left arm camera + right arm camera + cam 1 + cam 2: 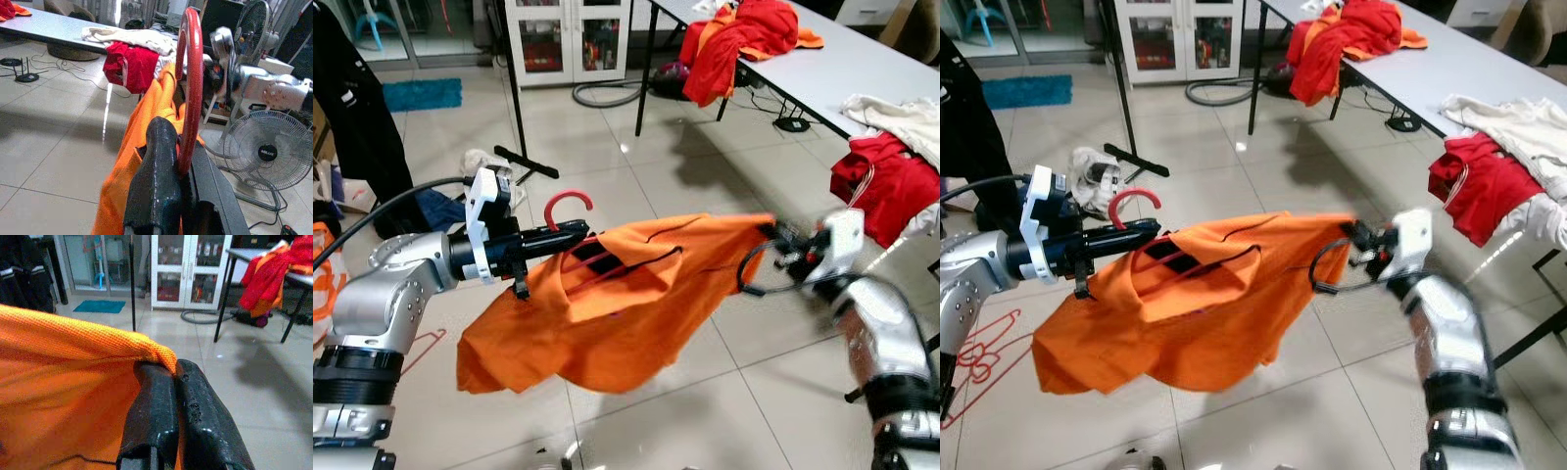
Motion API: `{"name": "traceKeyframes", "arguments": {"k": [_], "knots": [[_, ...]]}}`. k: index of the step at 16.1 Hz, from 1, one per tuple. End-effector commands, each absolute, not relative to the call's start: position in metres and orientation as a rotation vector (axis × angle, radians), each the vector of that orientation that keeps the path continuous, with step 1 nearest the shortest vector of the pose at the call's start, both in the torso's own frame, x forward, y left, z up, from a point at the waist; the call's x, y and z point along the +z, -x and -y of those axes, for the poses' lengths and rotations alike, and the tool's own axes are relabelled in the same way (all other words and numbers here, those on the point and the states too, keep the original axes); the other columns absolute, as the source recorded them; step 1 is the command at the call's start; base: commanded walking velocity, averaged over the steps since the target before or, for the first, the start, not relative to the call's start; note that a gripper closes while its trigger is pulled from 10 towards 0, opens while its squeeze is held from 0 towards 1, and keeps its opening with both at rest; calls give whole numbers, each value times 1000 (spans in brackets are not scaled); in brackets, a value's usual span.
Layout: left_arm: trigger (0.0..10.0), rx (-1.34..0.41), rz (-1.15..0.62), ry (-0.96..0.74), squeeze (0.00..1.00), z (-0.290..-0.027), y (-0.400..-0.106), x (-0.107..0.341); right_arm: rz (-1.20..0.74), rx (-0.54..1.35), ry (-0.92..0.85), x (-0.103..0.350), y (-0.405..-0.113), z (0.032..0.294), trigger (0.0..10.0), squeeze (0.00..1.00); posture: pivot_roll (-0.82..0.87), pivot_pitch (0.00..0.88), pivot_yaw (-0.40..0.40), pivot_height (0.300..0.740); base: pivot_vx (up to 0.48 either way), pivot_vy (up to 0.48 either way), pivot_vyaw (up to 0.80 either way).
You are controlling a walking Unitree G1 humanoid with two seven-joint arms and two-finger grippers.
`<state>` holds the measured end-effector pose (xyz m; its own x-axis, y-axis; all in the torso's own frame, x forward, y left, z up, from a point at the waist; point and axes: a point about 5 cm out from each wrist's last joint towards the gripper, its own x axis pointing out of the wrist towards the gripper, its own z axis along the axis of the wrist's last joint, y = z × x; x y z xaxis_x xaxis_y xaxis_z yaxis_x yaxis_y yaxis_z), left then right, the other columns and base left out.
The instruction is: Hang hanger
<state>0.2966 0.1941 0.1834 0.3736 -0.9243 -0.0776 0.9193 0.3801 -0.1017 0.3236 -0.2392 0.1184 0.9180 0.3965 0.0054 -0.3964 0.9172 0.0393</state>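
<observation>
Left eye view: left hand clamps red hanger, right hand pinches orange shirt; carrying to a rail looks next.

It looks like a laundry-sorting workroom or lab on a pale tiled floor. At two o'clock a long white bench carries heaped red and orange garments. At twelve o'clock stands a white glass-door cabinet. Pedestal fans and loose cables lie about.
</observation>
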Motion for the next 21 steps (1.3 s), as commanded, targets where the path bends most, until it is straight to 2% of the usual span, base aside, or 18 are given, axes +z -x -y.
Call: {"name": "traceKeyframes", "arguments": {"k": [1, 5, 6, 8, 12, 14, 16, 21], "knots": [[10000, -1204, -95, 26, 0, -193, -295, 191, 101, 385, -42, 155, -334, 252, 0, 0, -5, 34, -51, 740, 0, 0, 0], [10000, -1205, -99, 21, 0, -193, -293, 190, 150, 406, -34, 180, -347, 252, 0, 0, 7, 32, -53, 740, 0, 0, 0], [10000, -1206, -100, 16, 0, -193, -292, 190, 196, 437, -84, 197, -355, 246, 0, 0, 15, 30, -54, 740, 0, 0, 0], [10000, -1207, -101, 12, 0, -194, -292, 190, 181, 501, -122, 203, -361, 236, 0, 0, 16, 27, -53, 740, 0, 0, 0], [10000, -1207, -88, 10, 0, -193, -294, 192, -76, 518, -116, 139, -355, 226, 0, 0, 19, 15, -62, 740, 0, 0, 0], [10000, -1210, -80, 12, 0, -192, -293, 193, -261, 454, -134, 88, -335, 230, 0, 0, 17, 14, -59, 740, 0, 0, 0], [10000, -1216, -76, 14, 0, -191, -294, 194, -339, 426, -153, 68, -325, 232, 0, 0, 16, 15, -56, 740, 0, 0, 0], [10000, -1223, -74, 13, 0, -191, -293, 196, -371, 376, -162, 59, -319, 243, 0, 0, 18, 20, -54, 740, 0, 0, 0]]}}
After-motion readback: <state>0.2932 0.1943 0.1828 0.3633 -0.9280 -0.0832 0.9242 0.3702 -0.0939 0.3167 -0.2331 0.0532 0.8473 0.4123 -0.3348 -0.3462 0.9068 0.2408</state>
